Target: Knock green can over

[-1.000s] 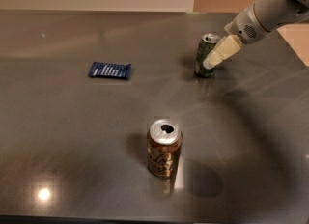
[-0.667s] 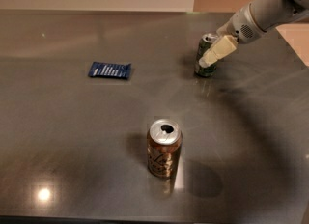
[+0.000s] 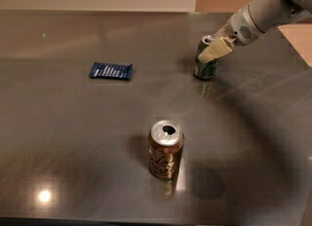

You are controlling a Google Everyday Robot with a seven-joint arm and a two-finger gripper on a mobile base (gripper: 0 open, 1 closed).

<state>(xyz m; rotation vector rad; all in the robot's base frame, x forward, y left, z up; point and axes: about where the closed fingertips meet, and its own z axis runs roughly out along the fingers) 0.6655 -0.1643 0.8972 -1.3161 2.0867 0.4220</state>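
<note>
The green can (image 3: pixel 204 66) stands at the far right of the dark table (image 3: pixel 73 161), with its silver top just showing. It looks upright or leaning slightly. My gripper (image 3: pixel 213 51) reaches in from the upper right on the white arm (image 3: pixel 265 15) and lies across the upper front of the green can, touching or nearly touching it. The upper part of the can is hidden behind the gripper.
A brown can (image 3: pixel 165 149) with an open silver top stands upright near the front middle of the table. A flat blue snack packet (image 3: pixel 111 70) lies to the left of the green can. The table's right edge runs close behind the arm.
My gripper has stayed near the upper part of the green can. The can stays in place and upright. The brown can and the packet have not moved.
</note>
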